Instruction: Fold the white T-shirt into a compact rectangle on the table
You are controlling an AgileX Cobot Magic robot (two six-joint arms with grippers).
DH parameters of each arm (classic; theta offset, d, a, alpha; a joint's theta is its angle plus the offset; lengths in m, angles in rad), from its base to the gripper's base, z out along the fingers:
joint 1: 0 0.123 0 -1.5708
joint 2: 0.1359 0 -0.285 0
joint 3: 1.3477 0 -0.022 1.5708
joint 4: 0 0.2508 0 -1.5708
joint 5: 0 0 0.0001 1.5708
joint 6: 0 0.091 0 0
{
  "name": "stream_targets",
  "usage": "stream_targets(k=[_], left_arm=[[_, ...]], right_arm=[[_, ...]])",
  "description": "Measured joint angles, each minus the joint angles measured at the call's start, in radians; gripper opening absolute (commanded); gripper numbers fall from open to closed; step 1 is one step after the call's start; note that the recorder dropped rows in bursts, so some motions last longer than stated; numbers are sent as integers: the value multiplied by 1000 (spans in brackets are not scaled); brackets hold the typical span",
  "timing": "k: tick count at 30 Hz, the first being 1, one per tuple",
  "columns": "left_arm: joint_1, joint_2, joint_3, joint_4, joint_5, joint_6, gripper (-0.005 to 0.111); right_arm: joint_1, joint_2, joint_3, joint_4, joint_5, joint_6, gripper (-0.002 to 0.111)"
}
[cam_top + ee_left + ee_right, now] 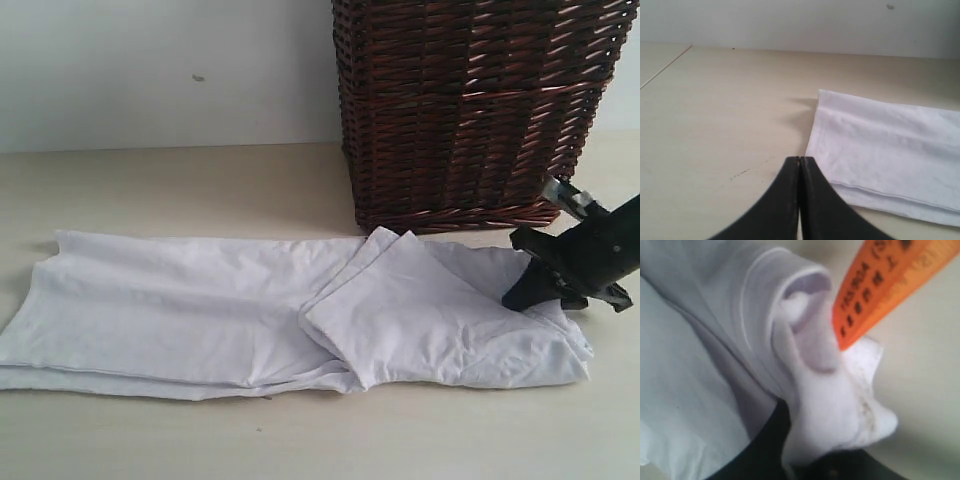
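The white T-shirt point(200, 310) lies half folded on the tabletop point(150, 190), on the near side of a dark wicker basket point(460, 110) whose inside we cannot see. Our right pincer point(522, 297) clamps bunched fabric at the shirt's right end. Our left pincer point(799, 165) is closed and empty by its left end.

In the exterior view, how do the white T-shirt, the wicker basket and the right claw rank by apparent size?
1. white T-shirt, widest across the picture.
2. wicker basket, close behind; the frame cuts off its top, so this order is unsure.
3. right claw, clearly smallest.
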Motion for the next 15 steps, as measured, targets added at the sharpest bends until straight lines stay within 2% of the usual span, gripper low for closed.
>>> stream_targets(k=[5, 9, 15], left_arm=[[0, 0, 0, 0, 0, 0, 0], [0, 0, 0, 1, 0, 0, 0], [0, 0, 0, 1, 0, 0, 0]], right_arm=[[4, -93, 5, -404, 15, 321, 0], [-39, -182, 22, -704, 46, 507, 0], [-98, -353, 5, -926, 116, 635, 0]])
